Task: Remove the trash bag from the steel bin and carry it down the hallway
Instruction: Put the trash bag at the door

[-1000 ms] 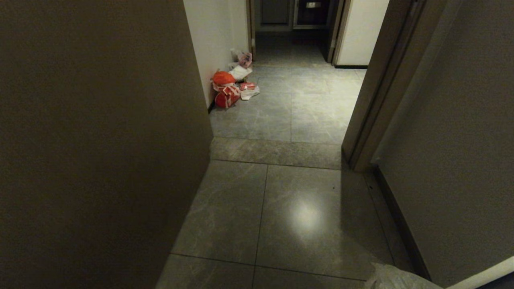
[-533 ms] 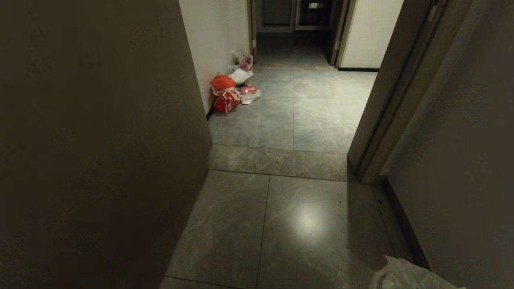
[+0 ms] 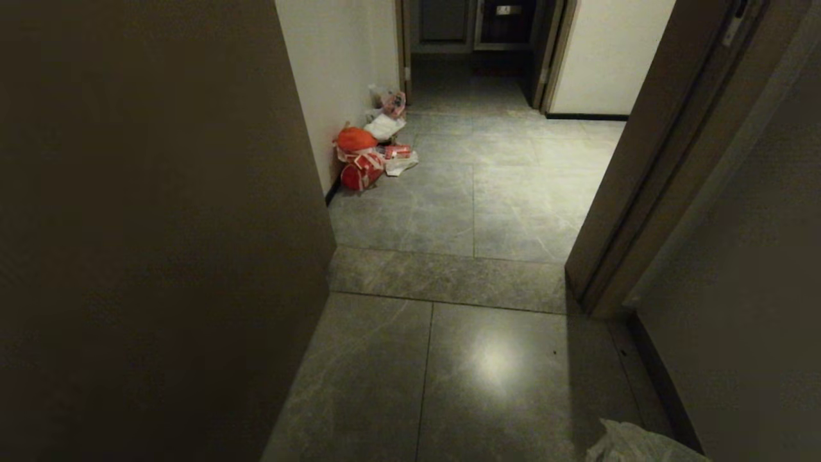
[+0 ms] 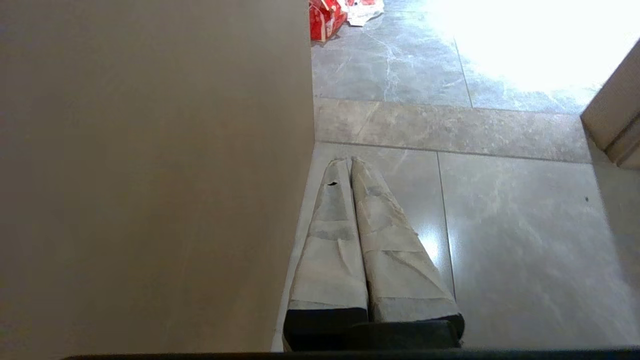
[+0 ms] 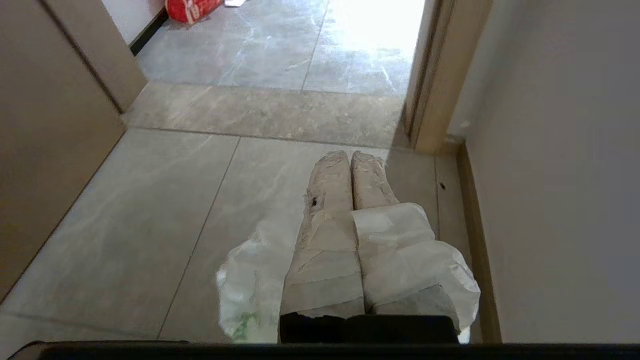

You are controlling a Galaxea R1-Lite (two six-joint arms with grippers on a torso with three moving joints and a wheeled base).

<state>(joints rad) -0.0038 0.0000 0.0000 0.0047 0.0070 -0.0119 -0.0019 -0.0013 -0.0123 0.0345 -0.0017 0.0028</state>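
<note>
Head view: neither arm shows, only a corner of the trash bag (image 3: 641, 444) at the lower right, the hallway (image 3: 474, 192) floor ahead, and a red bag (image 3: 360, 168) among litter by the left wall. Left wrist view: left gripper (image 4: 350, 162) pressed together, empty, close beside a wall (image 4: 150, 175). Right wrist view: right gripper (image 5: 349, 156) pinches the trash bag, draped over its fingers above the tiles, near a door frame (image 5: 430, 75).
</note>
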